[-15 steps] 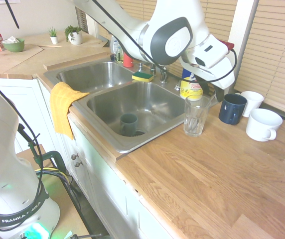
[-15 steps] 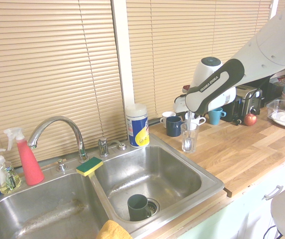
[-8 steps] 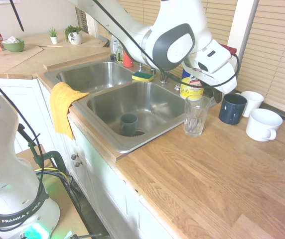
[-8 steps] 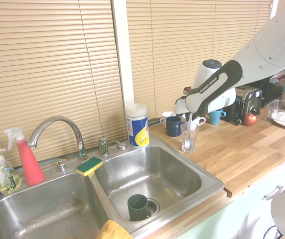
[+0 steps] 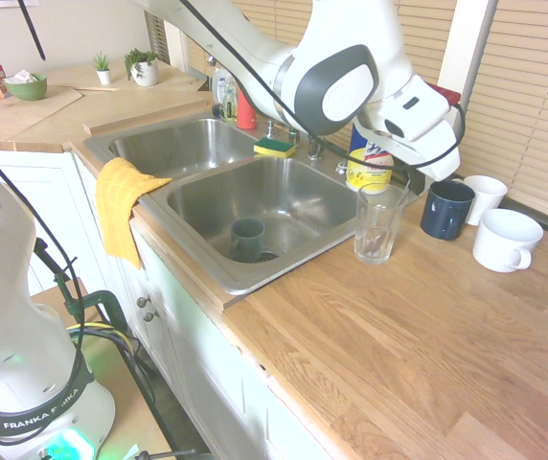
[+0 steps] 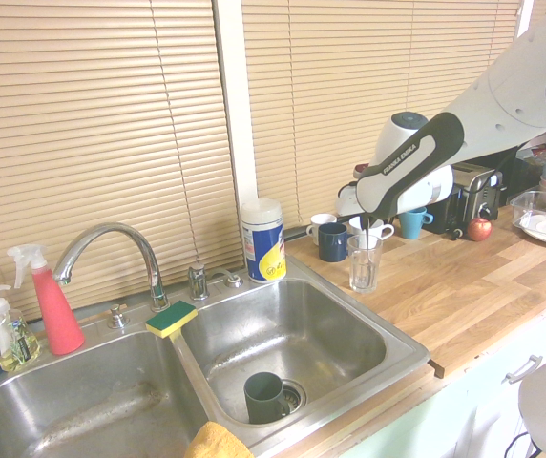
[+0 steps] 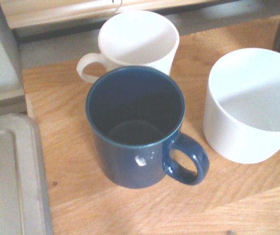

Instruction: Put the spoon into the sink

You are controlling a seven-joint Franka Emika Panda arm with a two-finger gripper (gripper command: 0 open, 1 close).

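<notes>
Wooden worktop (image 5: 351, 331) beside a stainless double sink (image 6: 287, 329), blinds behind. Fingers (image 6: 367, 221) clenched just above the clear glass (image 6: 363, 265); grip on the spoon (image 6: 367, 250) too small to confirm. Spoon upright in the glass, outside the sink. Navy mug (image 7: 135, 132) near the glass, two white mugs (image 7: 247, 105) near it. Dark green mug (image 6: 265, 398) in the basin by the drain, sponge (image 6: 171, 319) on the divider's back end, orange towel (image 5: 125, 206) over the front edge.

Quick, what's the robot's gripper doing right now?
Gripper: closed, it looks like on the handle of the metal spoon that dips into the clear drinking glass.
</notes>
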